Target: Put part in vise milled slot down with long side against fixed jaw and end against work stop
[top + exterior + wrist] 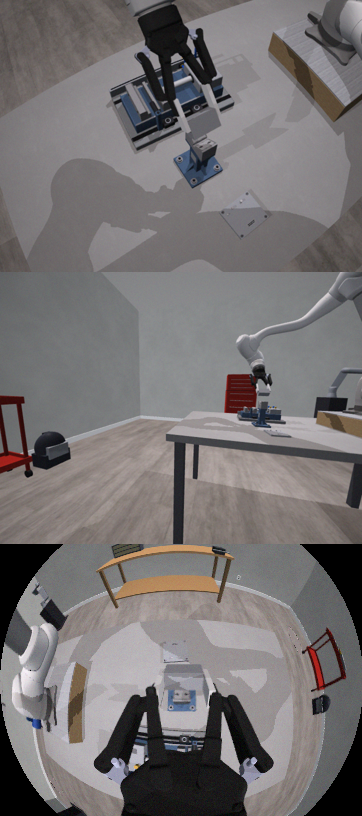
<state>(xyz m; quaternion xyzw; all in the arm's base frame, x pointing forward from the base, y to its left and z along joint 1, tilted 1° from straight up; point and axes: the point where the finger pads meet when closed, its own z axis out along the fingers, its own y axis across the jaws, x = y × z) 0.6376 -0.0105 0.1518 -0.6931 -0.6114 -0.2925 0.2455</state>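
Note:
My gripper [201, 116] is shut on the part [203, 121], a grey block, and holds it in the air just above the V-block [202, 150]. The V-block stands on a blue base plate between the vise and the infeed plate. In the exterior view the part [263, 389] hangs a little above the V-block [262, 412]. The vise [169, 99] with its blue body lies behind the gripper, jaws apart. The infeed plate [245, 214] lies empty at the front right. In the wrist view the part [184, 679] sits between my fingers. The slot's side cannot be made out.
A wooden-sided pedestal [317, 70] with the arm's base stands at the back right of the table. A red tool chest [239, 393] stands behind the table, a red cart [11, 435] at the far left on the floor.

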